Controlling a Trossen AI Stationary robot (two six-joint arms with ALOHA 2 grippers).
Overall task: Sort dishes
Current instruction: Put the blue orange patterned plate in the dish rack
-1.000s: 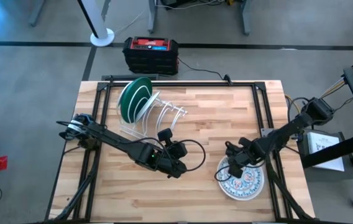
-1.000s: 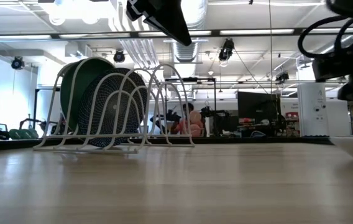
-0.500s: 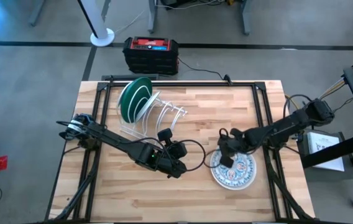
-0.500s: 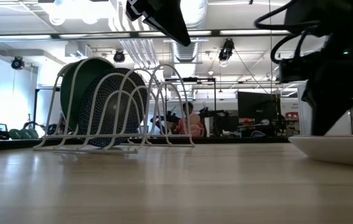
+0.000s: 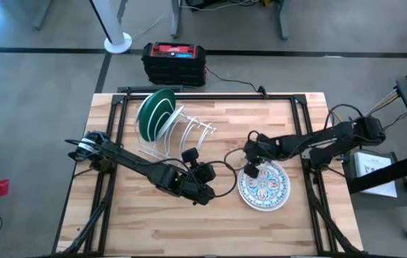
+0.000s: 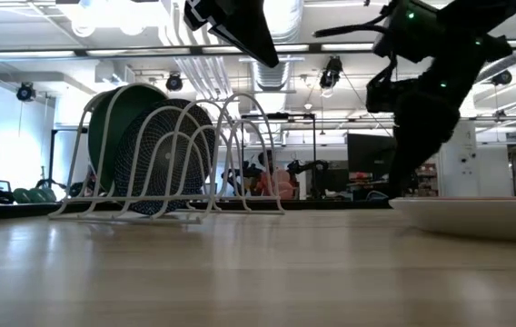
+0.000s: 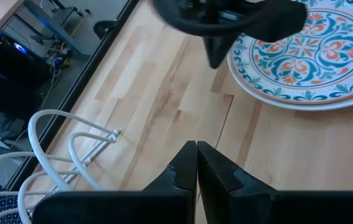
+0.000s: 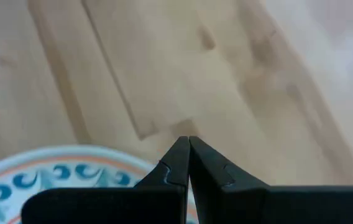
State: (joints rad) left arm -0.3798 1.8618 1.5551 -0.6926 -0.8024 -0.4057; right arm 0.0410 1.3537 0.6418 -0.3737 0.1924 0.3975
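Observation:
A white plate with a colourful floral pattern (image 5: 264,188) lies flat on the wooden table, right of the middle. My right gripper (image 5: 249,172) is shut, with its tips at the plate's far-left rim. My left gripper (image 5: 208,195) is shut and hovers over bare wood just left of the plate, holding nothing. A green plate (image 5: 153,115) and a dark teal-blue plate (image 6: 163,159) stand on edge in the white wire rack (image 5: 182,136) at the far left. My right gripper's shut fingertips (image 7: 216,57) meet the floral plate at its rim (image 7: 237,62), on the side toward the left arm. The fingers slant down from the table's right. The plate lies flat on the table. I cannot tell whether the tips rest on the rim or just beside it.
Black frame rails (image 5: 305,136) run along the table's left, right and far edges. A black and red box (image 5: 174,61) sits on the floor beyond the far edge. Bare wood lies between the rack and the plate.
My right gripper has swung toward the table's left and a little toward the far edge, staying shut. The floral plate has slid flat along the table with it, from near the right front corner toward the middle.

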